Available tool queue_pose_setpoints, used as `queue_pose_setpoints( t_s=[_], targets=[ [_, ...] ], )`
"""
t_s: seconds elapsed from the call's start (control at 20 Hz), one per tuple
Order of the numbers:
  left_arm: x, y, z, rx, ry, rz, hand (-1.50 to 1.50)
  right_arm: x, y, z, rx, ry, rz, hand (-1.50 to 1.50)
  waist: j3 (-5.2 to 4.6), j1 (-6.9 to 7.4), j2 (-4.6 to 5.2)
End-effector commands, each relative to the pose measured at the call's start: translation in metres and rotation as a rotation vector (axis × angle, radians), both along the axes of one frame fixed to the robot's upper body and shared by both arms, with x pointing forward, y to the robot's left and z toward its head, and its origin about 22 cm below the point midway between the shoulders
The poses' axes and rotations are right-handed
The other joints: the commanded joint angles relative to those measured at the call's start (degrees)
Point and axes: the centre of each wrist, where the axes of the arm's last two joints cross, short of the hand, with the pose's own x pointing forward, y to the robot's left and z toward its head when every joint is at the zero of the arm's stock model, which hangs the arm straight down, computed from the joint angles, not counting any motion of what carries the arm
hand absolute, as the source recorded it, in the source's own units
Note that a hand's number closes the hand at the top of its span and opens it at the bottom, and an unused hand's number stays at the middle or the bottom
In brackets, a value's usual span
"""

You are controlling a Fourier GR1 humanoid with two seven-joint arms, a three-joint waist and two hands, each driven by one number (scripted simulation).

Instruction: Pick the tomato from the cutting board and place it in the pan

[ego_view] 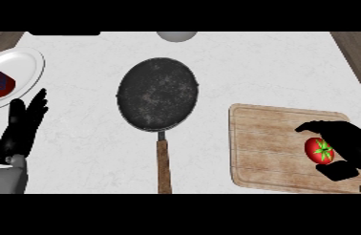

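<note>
The right robot hand curls around the tomato at four o'clock; if it lifts unevenly, the round fruit may roll off the cutting board.

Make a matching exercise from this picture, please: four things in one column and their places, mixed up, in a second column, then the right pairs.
Things:
1. tomato
2. pan
3. plate
4. board

Places:
A. at the left edge of the counter
B. in the middle of the counter, handle toward the robot
C. inside the curled right hand
D. right of the pan, under the tomato

Pairs: 1-C, 2-B, 3-A, 4-D
</note>
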Motion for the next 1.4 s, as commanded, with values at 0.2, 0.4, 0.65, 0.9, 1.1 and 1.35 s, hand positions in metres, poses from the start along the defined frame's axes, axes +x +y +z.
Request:
queue_pose_setpoints(
  t_s=[0.2,0.4,0.65,0.9,1.1,1.35],
  targets=[
    [-0.015,-0.007,-0.012,-0.016,0.001,0.005,0.0,0.01,-0.002,-0.006,-0.072,-0.13,0.052,1.5,0.0,0.07,-0.02],
    [0.008,-0.009,-0.013,0.013,-0.016,0.004,0.0,0.001,-0.013,0.007,-0.04,-0.124,0.056,1.5,-0.01,-0.23,-0.01],
    [0.0,-0.011,-0.002,0.004,-0.007,-0.009,0.0,0.039,-0.01,0.01,0.023,-0.122,0.132,1.5,0.02,0.59,0.08],
    [0.018,-0.021,0.014,-0.004,-0.027,-0.059,0.0,0.105,0.01,0.05,0.056,-0.158,0.319,1.5,0.1,3.2,0.79],
    [0.009,-0.017,0.007,-0.005,-0.014,-0.056,0.0,0.114,0.037,0.052,0.268,-0.45,0.411,1.5,0.17,2.47,0.47],
    [-0.006,-0.029,-0.005,-0.015,0.004,-0.04,0.0,0.133,0.041,0.077,0.491,-0.569,0.478,1.5,0.09,1.7,0.13]
  ],
)
